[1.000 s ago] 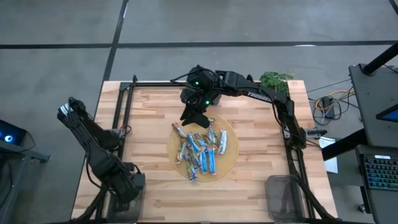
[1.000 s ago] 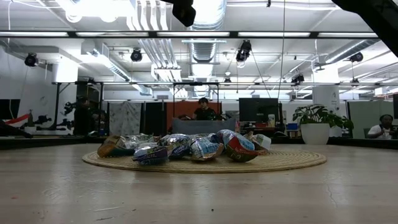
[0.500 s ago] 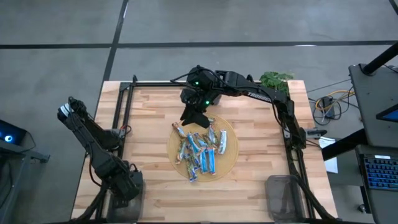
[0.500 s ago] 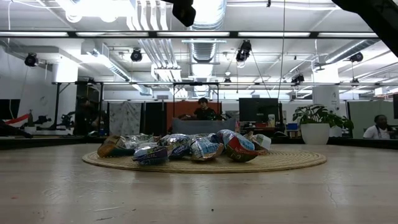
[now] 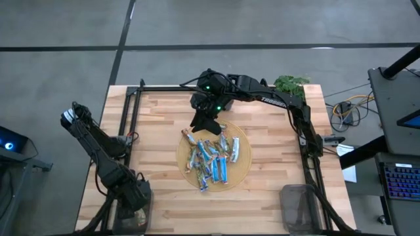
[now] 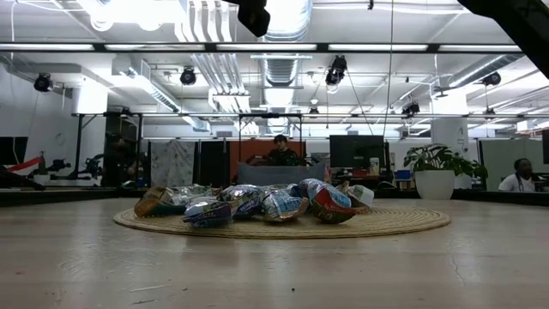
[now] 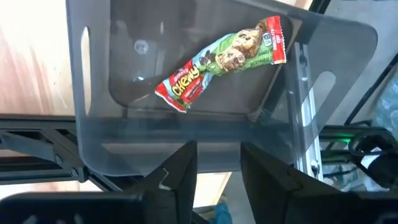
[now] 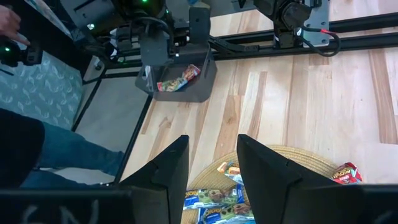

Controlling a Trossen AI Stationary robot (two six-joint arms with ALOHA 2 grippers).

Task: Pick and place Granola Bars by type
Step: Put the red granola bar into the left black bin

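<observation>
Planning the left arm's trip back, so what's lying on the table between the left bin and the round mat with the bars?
High view: only bare wooden table lies between the left bin and the mat.

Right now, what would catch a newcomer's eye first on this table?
The heap of shiny granola bars on a round woven mat at the table's middle, with the right gripper hovering open at the mat's far edge. Then a lone red-and-green bar lying in the grey bin under the open left gripper, at the near-left corner.
</observation>
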